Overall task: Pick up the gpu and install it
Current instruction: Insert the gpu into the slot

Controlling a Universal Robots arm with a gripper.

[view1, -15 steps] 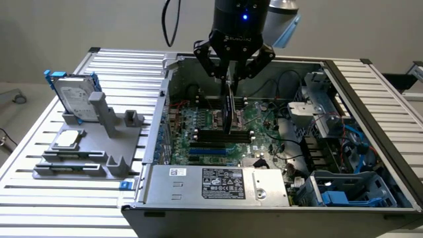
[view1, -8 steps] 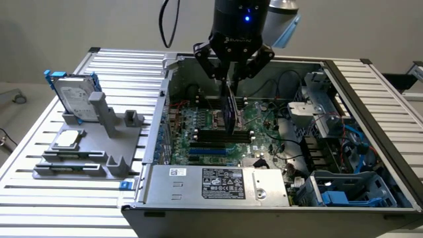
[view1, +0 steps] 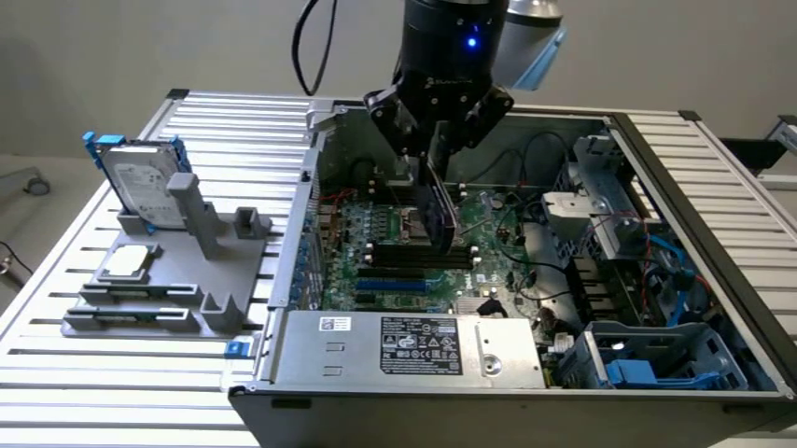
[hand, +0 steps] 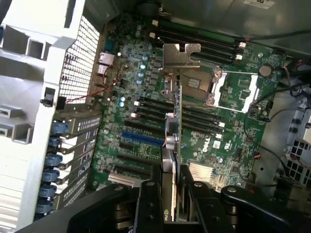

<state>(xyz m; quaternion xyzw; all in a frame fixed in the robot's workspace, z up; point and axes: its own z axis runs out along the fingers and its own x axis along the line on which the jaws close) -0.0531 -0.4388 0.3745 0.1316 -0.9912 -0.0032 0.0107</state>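
Observation:
The gpu (view1: 436,213) hangs edge-down inside the open computer case (view1: 678,177), a little above the motherboard (view1: 373,233) near the memory slots. My gripper (view1: 434,168) is shut on its upper edge. In the wrist view the gpu (hand: 175,127) appears edge-on, with its silver bracket (hand: 181,54) at the far end. The gripper (hand: 173,196) clamps it between two black fingers (hand: 148,204). Beneath the card lie the CPU socket (hand: 206,85) and the black memory slots (hand: 155,109). I cannot tell whether the card touches the board.
A silver hard drive with a blue frame (view1: 137,182) stands on a grey fixture (view1: 187,271) at the exterior view's left, outside the case. The power supply (view1: 412,345) fills the case's near side. A blue expansion slot (hand: 143,138), cables and drive bays (view1: 610,224) crowd the board.

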